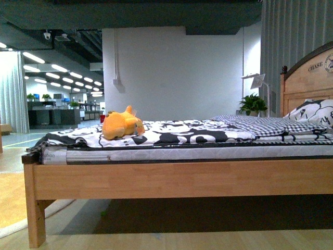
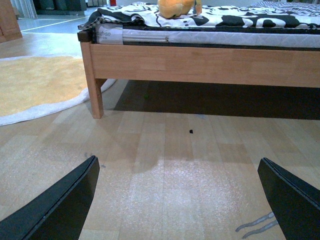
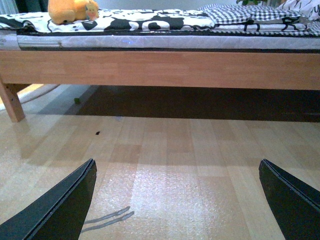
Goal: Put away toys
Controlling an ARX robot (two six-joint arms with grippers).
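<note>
Orange-yellow plump plush animal (image 1: pixel 122 124) lies on the black-and-white patterned bedspread (image 1: pixel 177 136), near the foot end of the pale wooden bed (image 1: pixel 182 179), well apart from me. My left jaws stand wide open over the light wood floor (image 2: pixel 165 190), holding nothing. My right jaws, likewise: spread wide, empty, facing the bed's side rail.

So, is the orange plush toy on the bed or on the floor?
On the bed: the orange plush toy lies on the black-and-white bedspread.
</note>
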